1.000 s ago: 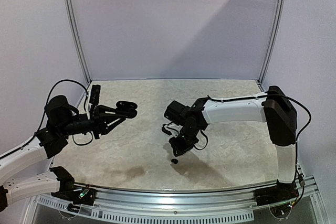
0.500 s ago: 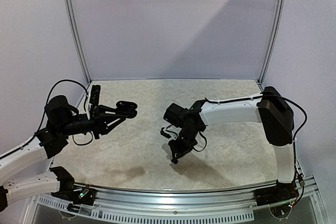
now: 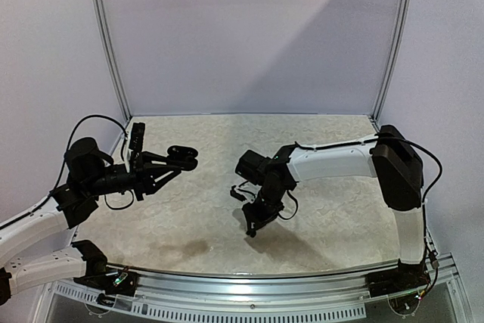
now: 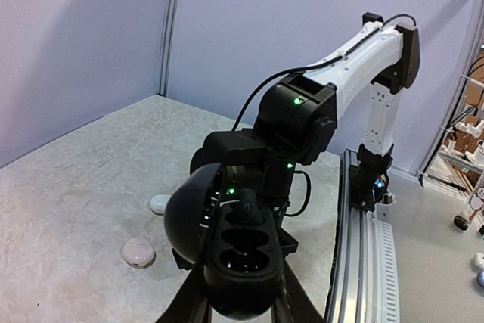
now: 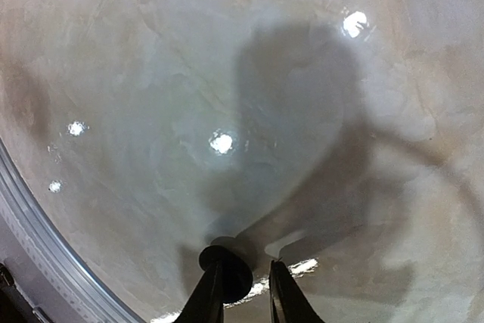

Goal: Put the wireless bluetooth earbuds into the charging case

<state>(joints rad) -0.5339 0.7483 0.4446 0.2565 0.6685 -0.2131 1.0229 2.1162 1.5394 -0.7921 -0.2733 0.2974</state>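
My left gripper (image 3: 178, 161) is shut on an open black charging case (image 4: 243, 259) and holds it above the table, lid (image 4: 187, 213) tipped to the left. A black earbud (image 4: 247, 206) sits in the case's far slot, and the two nearer slots look empty. My right gripper (image 3: 252, 227) points down at the table. In the right wrist view its fingers (image 5: 215, 293) stand narrowly apart around a black earbud (image 5: 227, 266) that lies on the table. The earbud lies against the left finger, with a gap to the right finger. The white earbuds are out of view.
A small white case (image 4: 159, 203) and a round pinkish case (image 4: 138, 253) lie on the table (image 3: 325, 209) beyond my left gripper. The right arm (image 4: 355, 51) spans the table's right side. A metal rail (image 3: 249, 274) runs along the near edge.
My right gripper has come down and slightly left onto the black earbud, which lay bare on the table a second ago. The left arm and the case have not moved.
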